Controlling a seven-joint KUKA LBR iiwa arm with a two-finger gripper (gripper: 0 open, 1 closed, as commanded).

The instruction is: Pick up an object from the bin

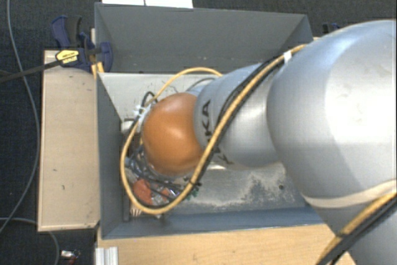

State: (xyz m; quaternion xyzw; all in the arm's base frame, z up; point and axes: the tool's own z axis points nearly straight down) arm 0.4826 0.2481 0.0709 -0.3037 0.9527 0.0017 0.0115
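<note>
A grey metal bin (198, 40) seen from above, with a large silver robot arm (335, 121) reaching in from the right side of the view and covering most of the bin's right half. At the end of the arm sits a rounded orange cover (170, 133), part of the robot, hanging over the left part of the bin floor, close to the left wall. A thin yellow cable (186, 71) loops from the arm around the orange cover and down toward the bin's lower-left corner. The tool (151, 175) lies under the orange cover, with only some dark parts showing beneath the cover's lower edge; whether it is open or closed, or has hold of anything, cannot be told. Directly below those dark parts, near the bin's lower-left corner, lies a small red-orange round thing (144, 191), partly hidden among a small heap (162, 193) of dark loose items that are too tangled to name. A small white thing (127, 126) shows at the left edge of the orange cover, just beside the bin's left wall. To the right of the heap, the grey bin floor is bare and scuffed along the lower wall, up to where the arm covers it.
</note>
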